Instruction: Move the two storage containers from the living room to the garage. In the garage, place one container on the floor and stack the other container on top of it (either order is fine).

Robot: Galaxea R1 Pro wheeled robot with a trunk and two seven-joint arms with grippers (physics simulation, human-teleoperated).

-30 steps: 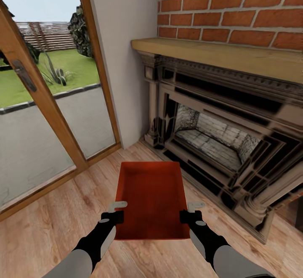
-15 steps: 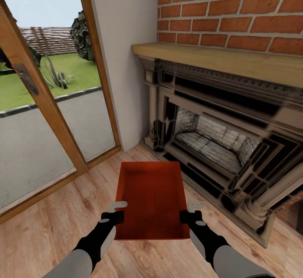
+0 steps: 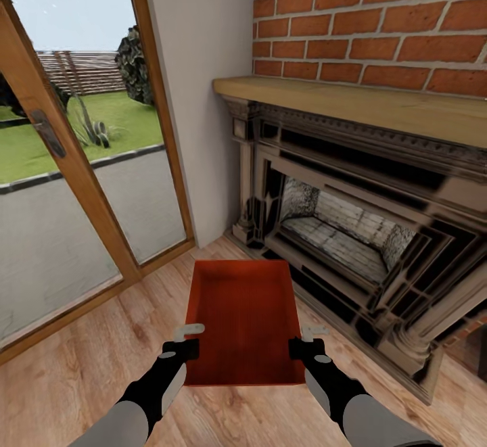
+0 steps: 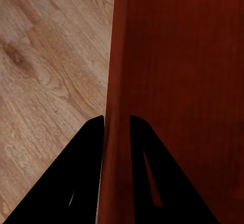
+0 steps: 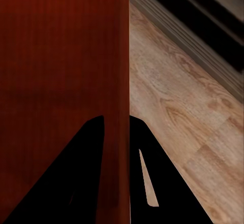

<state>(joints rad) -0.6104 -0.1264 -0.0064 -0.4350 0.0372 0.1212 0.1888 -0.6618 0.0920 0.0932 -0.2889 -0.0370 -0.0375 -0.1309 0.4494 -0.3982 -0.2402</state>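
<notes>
One orange-red storage container (image 3: 243, 318) is held level above the light wood plank floor (image 3: 74, 372) of the living room, straight ahead of me. My left gripper (image 3: 182, 349) is shut on its left wall near the close corner. My right gripper (image 3: 306, 347) is shut on its right wall opposite. In the left wrist view the wall (image 4: 118, 71) runs between the two dark fingers of the left gripper (image 4: 117, 118). The right wrist view has the right gripper (image 5: 117, 118) pinching the container's wall (image 5: 121, 56) the same way. The bin is empty inside.
A dark ornate fireplace (image 3: 352, 230) with a wooden mantel (image 3: 365, 102) under red brick stands close on the right. Wood-framed glass doors (image 3: 67, 163) fill the left, with a white wall strip (image 3: 203, 95) between them and the fireplace. Plank floor lies on both sides of the bin.
The whole room has slid slightly downward in the head view, so the camera has moved. The container and both grippers keep the same place and grip.
</notes>
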